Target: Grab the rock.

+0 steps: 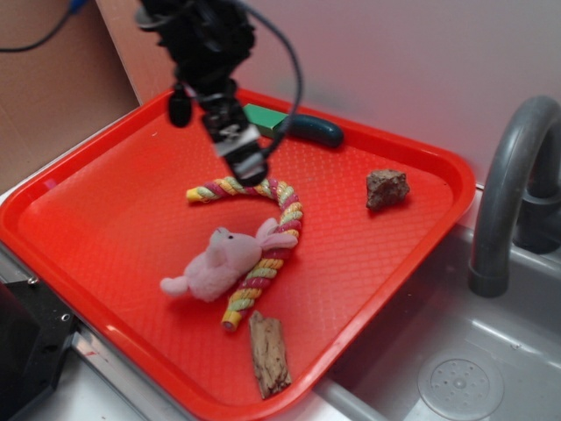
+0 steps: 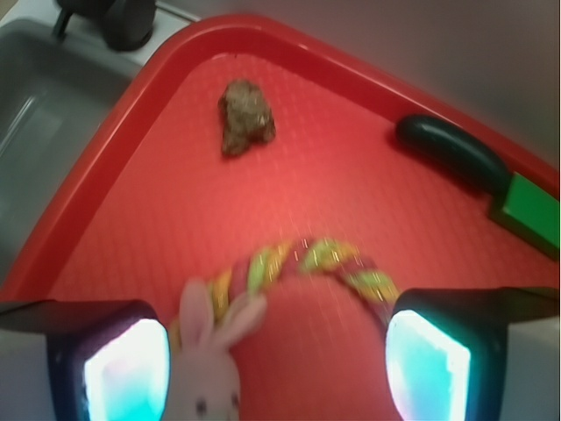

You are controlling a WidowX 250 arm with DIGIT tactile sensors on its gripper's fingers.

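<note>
On the counter beside a steel sink (image 1: 456,368) sits a red tray (image 1: 114,202), and everything of interest lies on it. Starting from the left, a pink plush rabbit (image 1: 223,261) rests on its side near the tray's middle, its ears touching a striped rope toy (image 1: 272,246) of yellow, red and green that arcs over it like a cane and runs down towards the near rim. Just below the rope's lower end, a flat piece of brown bark (image 1: 269,353) lies close to the tray's front edge.

Above the rope's upper curve hangs the black gripper (image 1: 248,165), tilted and slightly blurred, clear of the tray floor. From the wrist view its two fingers (image 2: 118,360) stand wide apart at either side of the picture, spread with nothing between them but the rope (image 2: 307,263) and the rabbit's head (image 2: 210,368) below.

Behind the arm, against the tray's far rim, a green block (image 1: 266,119) lies touching a dark rounded handle (image 1: 314,130).

Further right, the rock (image 1: 387,188), a small rough reddish-brown lump, sits alone on bare tray near the right rim, well apart from the gripper and the toys. The wrist camera shows it (image 2: 244,117) ahead and to the left. A grey faucet (image 1: 513,175) curves up beyond the tray's right edge.
</note>
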